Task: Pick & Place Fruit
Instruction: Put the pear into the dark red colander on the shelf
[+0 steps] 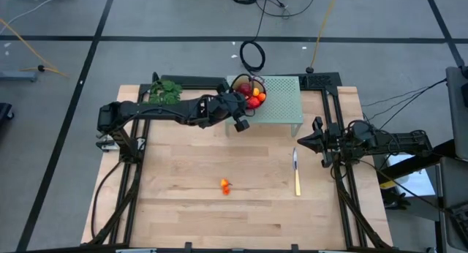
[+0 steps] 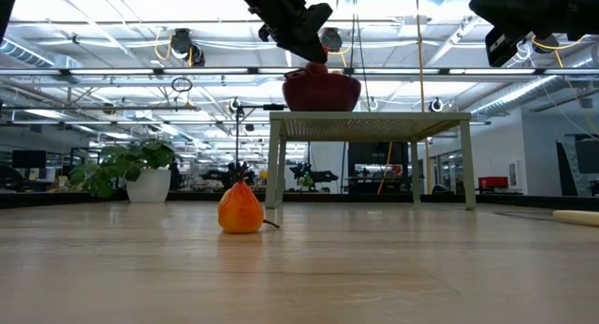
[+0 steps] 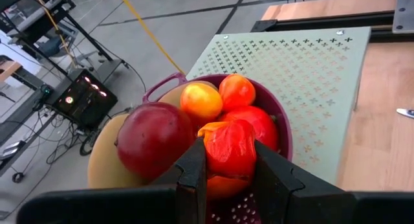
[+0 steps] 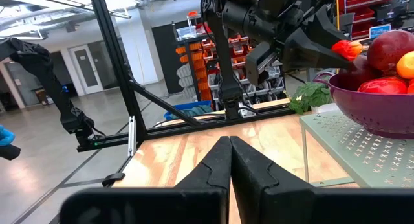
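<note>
A purple colander bowl [image 3: 279,130] stands on a pale green perforated stand [image 1: 281,99] at the table's far side. It holds a dark red round fruit [image 3: 154,136], two small orange ones [image 3: 200,100], a red one [image 3: 262,123] and tan pieces [image 3: 107,156]. My left gripper [image 3: 229,166] hovers over the bowl, shut on a crinkled orange-red fruit [image 3: 229,145]. Another small orange fruit [image 1: 225,186] sits on the table near the middle [image 2: 241,210]. My right gripper [image 4: 229,156] waits shut at the table's right side [image 1: 306,140]. My left gripper pinches the small crinkled orange-red fruit [image 3: 226,136] between its two fingers [image 3: 194,169], one on each side of it. The fruit is held just over the fruit piled in the bowl [image 4: 347,49]; whether it touches them I cannot tell.
A yellow-handled knife [image 1: 296,172] lies on the table's right part, in front of the stand. A green leafy bunch [image 1: 164,91] lies at the far left corner. Black frame rails [image 1: 131,147] border the table's left, right and far sides.
</note>
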You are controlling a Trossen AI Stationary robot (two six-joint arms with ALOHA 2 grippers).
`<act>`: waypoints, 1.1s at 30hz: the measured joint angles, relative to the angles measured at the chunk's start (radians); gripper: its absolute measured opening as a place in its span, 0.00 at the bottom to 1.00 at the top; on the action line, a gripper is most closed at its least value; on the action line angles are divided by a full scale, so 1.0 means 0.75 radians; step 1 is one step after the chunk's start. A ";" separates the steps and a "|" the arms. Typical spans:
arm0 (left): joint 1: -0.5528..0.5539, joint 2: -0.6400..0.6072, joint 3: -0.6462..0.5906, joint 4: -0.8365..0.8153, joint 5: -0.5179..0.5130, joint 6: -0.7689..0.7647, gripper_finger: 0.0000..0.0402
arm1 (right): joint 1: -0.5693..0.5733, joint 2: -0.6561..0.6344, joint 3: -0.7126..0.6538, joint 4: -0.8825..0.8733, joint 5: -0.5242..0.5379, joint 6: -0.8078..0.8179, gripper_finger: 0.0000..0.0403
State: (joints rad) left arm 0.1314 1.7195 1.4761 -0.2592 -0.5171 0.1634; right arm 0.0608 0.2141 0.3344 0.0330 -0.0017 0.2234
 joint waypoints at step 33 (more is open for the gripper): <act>0.024 0.008 -0.001 -0.005 -0.044 0.026 0.44 | 0.000 0.000 0.000 0.001 -0.001 0.000 0.00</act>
State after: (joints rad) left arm 0.1497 1.7254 1.4754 -0.2629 -0.5501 0.1829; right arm 0.0608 0.2141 0.3344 0.0334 -0.0021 0.2236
